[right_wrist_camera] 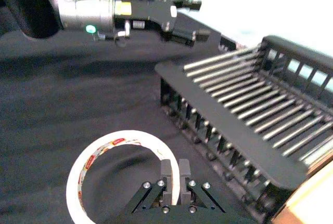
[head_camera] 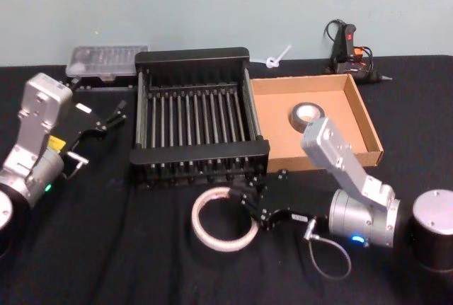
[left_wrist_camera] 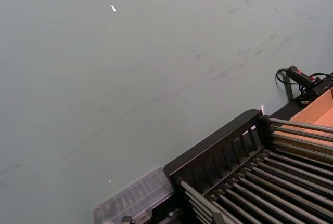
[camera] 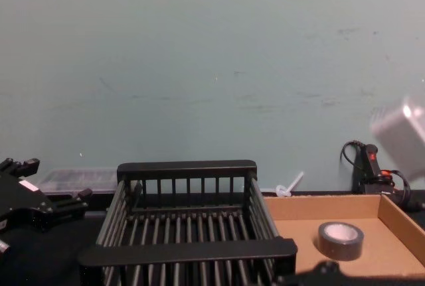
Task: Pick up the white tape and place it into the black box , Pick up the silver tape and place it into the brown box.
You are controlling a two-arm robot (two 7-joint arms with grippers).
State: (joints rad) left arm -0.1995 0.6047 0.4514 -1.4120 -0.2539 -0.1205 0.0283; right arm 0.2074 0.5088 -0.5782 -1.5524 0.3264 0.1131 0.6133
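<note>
while the brown box [head_camera: 354, 117] holds the silver tape [head_camera: 306, 113] lying flat, hole upward, the black box [head_camera: 192, 114] beside it looks bare inside. both sit on a black table [head_camera: 106, 248] before a pale blue-green wall [camera: 212, 67]. the white tape [head_camera: 224, 219] is held off the table just in front of the crate. the right gripper [right_wrist_camera: 175, 178] pinches its rim, one finger inside. the left gripper [head_camera: 117, 112] hangs left of the crate, fingers seemingly spread, though hard to tell.

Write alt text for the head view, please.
The right end effector grips the rim of the white tape above the black cloth before the empty black box. The silver tape lies in the brown box; the left end effector hovers beside the crate.
</note>
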